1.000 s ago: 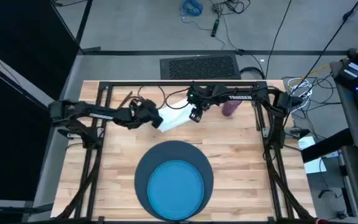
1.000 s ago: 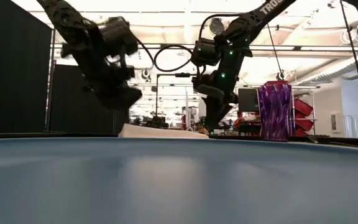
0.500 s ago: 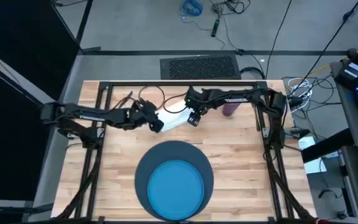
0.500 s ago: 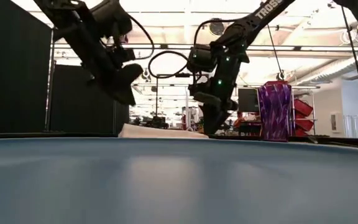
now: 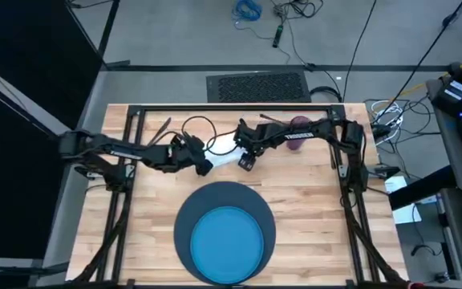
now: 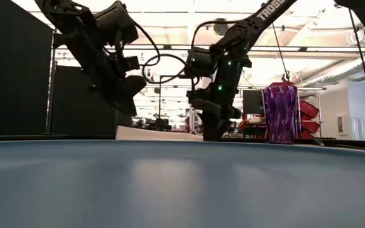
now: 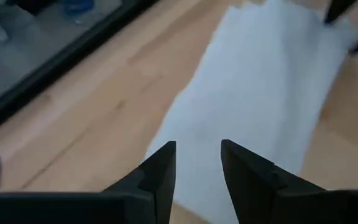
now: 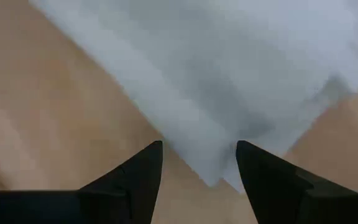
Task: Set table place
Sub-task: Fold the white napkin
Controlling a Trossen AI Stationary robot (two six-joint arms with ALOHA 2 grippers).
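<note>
1. the white napkin [image 5: 224, 152] lies flat on the table [image 5: 311, 209], toward its far edge, between the two grippers.
2. its long axis runs roughly across the table, tilted slightly so the end by the left gripper [image 5: 204, 165] sits nearer the navy mat [image 5: 184, 221].
3. the left gripper hovers over the napkin's near-left end, fingers [image 7: 160, 171] a little apart, holding nothing.
4. the right gripper [image 5: 245, 163] sits low at the napkin's opposite corner, fingers [image 8: 143, 168] spread on either side of the corner, not closed on it.
5. the purple cup [image 5: 297, 136] stands upright behind the right arm; the blue plate [image 5: 226, 237] rests on the mat, well apart from both grippers.
</note>
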